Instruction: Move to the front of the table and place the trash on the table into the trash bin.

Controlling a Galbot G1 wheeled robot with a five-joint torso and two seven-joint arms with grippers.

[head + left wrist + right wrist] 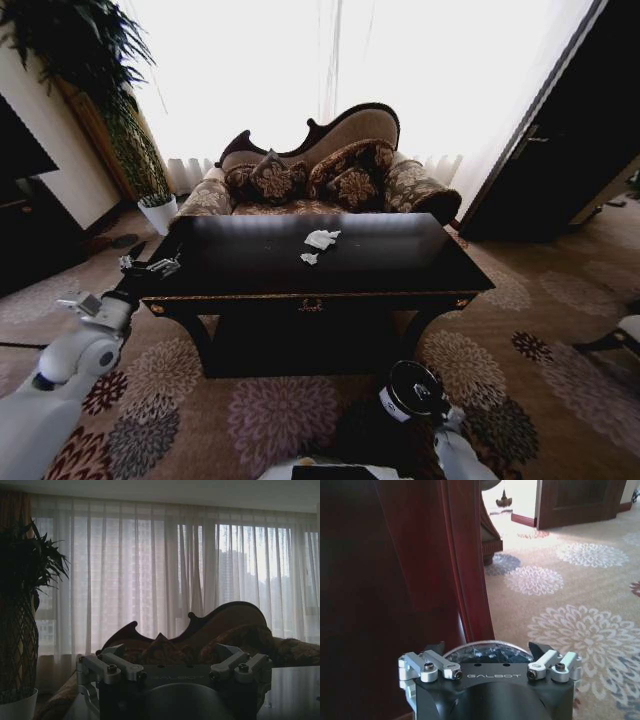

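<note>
Two white paper wads (320,241) lie near the middle of the dark tabletop (400,262), so no trash is in the trash bin (411,391) yet. The robot is at the front, with the bin on the carpet by its right side. The left pincer (150,266) hangs open and empty at the tabletop's left corner; the right pincer (487,656) is open just over the bin.
</note>
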